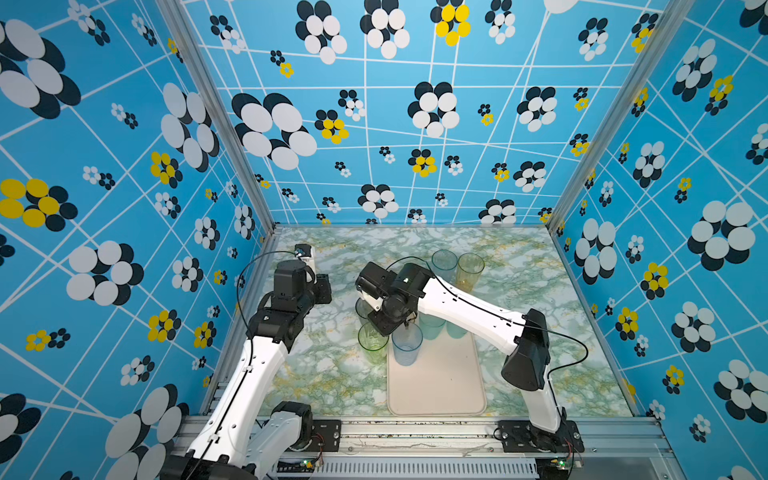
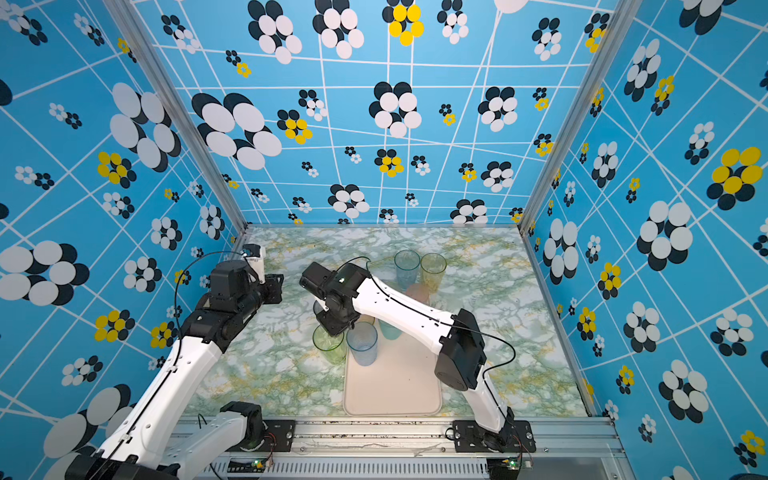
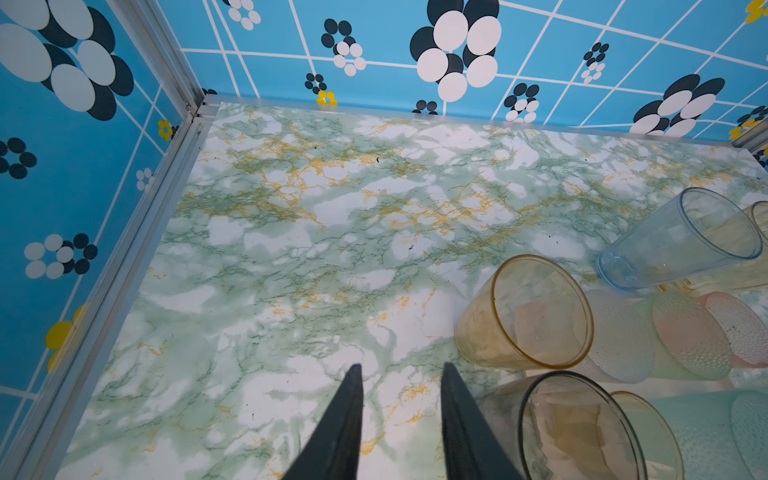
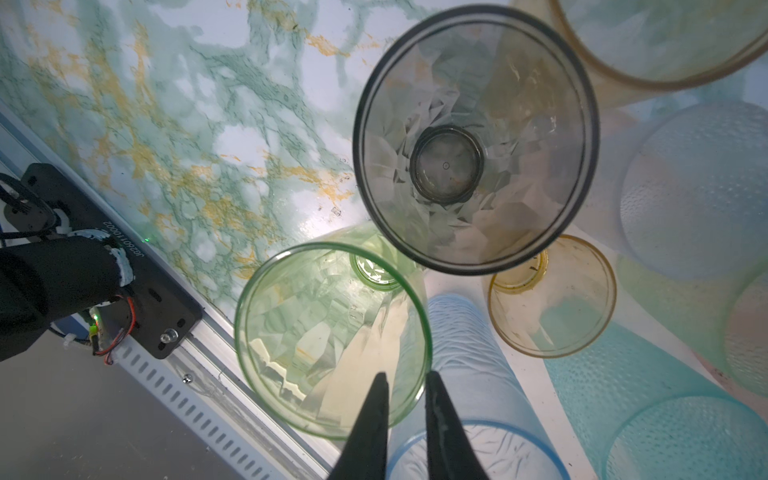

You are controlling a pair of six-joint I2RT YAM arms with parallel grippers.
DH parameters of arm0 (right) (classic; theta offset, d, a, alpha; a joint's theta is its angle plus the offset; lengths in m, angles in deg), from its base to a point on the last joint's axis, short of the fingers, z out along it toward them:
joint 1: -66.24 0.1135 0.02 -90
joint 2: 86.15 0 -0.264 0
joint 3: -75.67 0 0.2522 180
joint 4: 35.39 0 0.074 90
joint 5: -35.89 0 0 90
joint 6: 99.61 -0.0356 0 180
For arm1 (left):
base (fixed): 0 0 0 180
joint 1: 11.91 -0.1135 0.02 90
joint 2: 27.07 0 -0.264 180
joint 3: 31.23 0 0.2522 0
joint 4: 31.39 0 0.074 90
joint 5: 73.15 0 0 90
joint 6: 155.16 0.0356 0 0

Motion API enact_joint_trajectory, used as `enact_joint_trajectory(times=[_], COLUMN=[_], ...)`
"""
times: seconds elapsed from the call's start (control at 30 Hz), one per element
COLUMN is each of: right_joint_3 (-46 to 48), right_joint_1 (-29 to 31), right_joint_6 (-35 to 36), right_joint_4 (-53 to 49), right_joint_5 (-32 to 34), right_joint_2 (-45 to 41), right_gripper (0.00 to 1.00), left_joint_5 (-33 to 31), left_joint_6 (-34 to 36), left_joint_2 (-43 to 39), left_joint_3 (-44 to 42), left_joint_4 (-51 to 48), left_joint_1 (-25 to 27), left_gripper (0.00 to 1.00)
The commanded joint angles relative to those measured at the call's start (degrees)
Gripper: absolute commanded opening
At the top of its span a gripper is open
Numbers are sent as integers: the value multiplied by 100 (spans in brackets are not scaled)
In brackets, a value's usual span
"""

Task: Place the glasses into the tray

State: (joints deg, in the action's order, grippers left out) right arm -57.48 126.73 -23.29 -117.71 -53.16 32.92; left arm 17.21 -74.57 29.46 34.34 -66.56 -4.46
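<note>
The cream tray (image 1: 440, 382) (image 2: 395, 386) lies at the front middle of the table. A ribbed blue glass (image 1: 407, 345) (image 4: 469, 374) stands upright on its far left corner. My right gripper (image 1: 405, 326) (image 4: 405, 374) is over a green glass's rim, one finger on each side of its wall, the gap narrow. The green glass (image 1: 372, 343) (image 4: 328, 353) stands on the table right against the blue one. Teal glasses (image 1: 432, 326) sit on the tray's far end under the right arm. My left gripper (image 1: 324, 291) (image 3: 401, 365) hovers open and empty by the left wall.
A smoky grey glass (image 4: 473, 137) and an amber one (image 3: 528, 316) stand beyond the green glass. Frosted whitish and pink glasses (image 3: 735, 328) crowd behind the tray. A tall blue glass (image 1: 444, 262) and a yellow one (image 1: 470, 268) stand further back. The cell walls enclose three sides.
</note>
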Motion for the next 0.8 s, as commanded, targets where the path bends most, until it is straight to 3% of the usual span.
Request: enact_joint_trajectory(times=[0.0, 0.33, 0.77], right_joint_3=[-154, -172, -185], right_joint_1=[36, 32, 28], right_joint_6=[93, 93, 94], right_joint_4=[-193, -141, -176], right_joint_5=[72, 90, 39], right_joint_2=[190, 256, 337], right_gripper=[20, 24, 22], left_joint_5=[-90, -75, -73], left_joint_6=[97, 97, 97], left_joint_2=[-2, -11, -20], left_joint_3=[145, 136, 127], left_joint_4=[-22, -20, -10], left_joint_1=[-67, -67, -67], left_gripper=[33, 33, 33])
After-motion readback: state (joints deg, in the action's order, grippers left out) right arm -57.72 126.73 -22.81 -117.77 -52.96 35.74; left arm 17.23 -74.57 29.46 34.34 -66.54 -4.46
